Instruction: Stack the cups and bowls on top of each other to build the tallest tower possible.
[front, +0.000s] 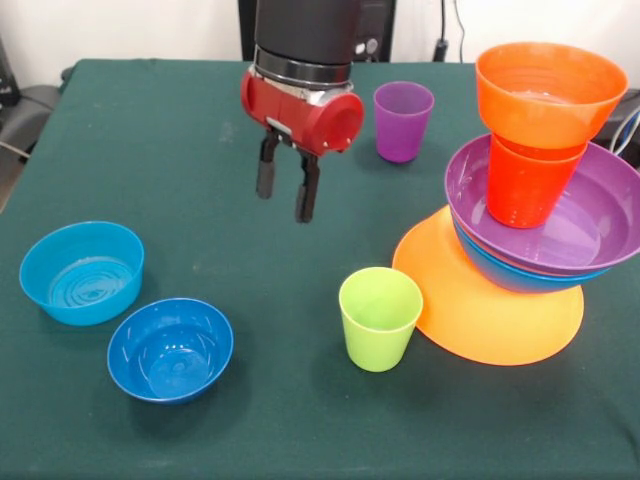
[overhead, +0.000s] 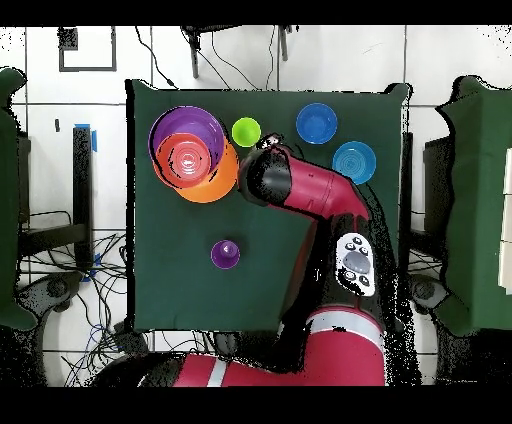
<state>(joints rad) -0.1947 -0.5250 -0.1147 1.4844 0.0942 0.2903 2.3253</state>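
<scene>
Partly done: tower at right holds five pieces, jaws released and empty, green cup, purple cup, two blue bowls left.

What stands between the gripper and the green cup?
Nothing: in the front view only bare green cloth lies between the open gripper and the green cup.

You have three cups showing: purple, lime green and orange. You can count five bowls: light blue, dark blue, blue, purple and small orange.
</scene>
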